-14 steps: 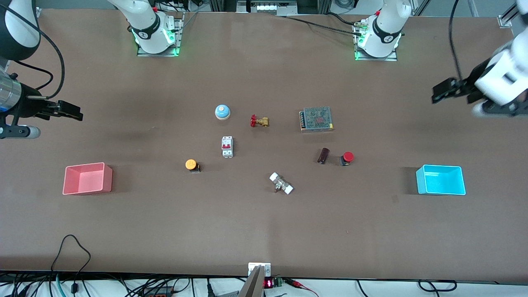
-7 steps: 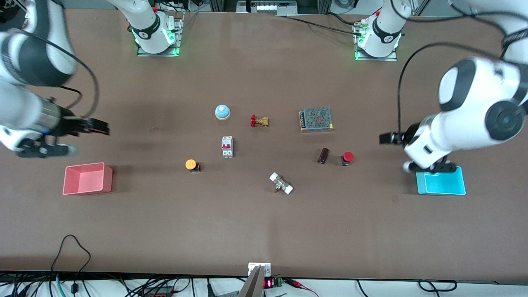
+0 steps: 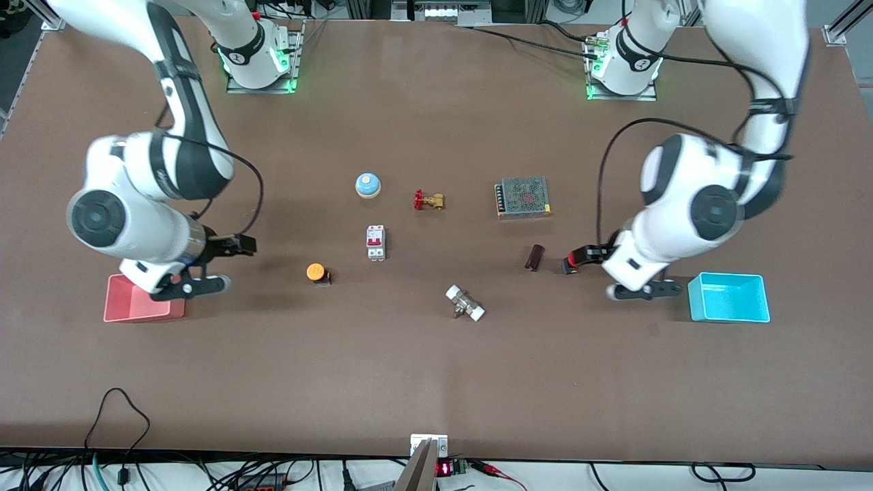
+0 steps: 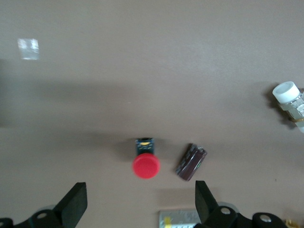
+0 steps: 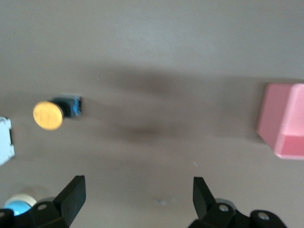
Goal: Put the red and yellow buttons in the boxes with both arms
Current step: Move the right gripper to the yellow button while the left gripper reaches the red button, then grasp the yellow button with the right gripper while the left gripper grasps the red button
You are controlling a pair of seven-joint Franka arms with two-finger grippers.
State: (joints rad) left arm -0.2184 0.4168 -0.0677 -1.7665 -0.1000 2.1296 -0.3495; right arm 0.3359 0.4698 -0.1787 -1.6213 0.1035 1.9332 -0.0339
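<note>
The red button [image 3: 570, 264] stands toward the left arm's end of the table and also shows in the left wrist view [image 4: 146, 166]. My left gripper [image 3: 580, 257] hangs over it, open and empty [image 4: 140, 202]. The yellow button [image 3: 315, 272] stands toward the right arm's end and shows in the right wrist view [image 5: 47, 115]. My right gripper [image 3: 240, 245] is open and empty [image 5: 137, 194], over bare table between the yellow button and the pink-red box [image 3: 133, 311]. The right arm partly hides that box [image 5: 285, 121]. The cyan box [image 3: 728, 315] sits at the left arm's end.
A dark cylinder [image 3: 535, 257] lies beside the red button [image 4: 191, 162]. A white-capped fitting [image 3: 465, 303], a white breaker [image 3: 376, 242], a blue dome [image 3: 367, 185], a red-handled brass valve [image 3: 428, 200] and a mesh-topped power supply [image 3: 523, 196] lie mid-table.
Both arms have swung in from the table's ends toward the middle. The left gripper has come over the red button; the right gripper has come past the pink-red box toward the yellow button.
</note>
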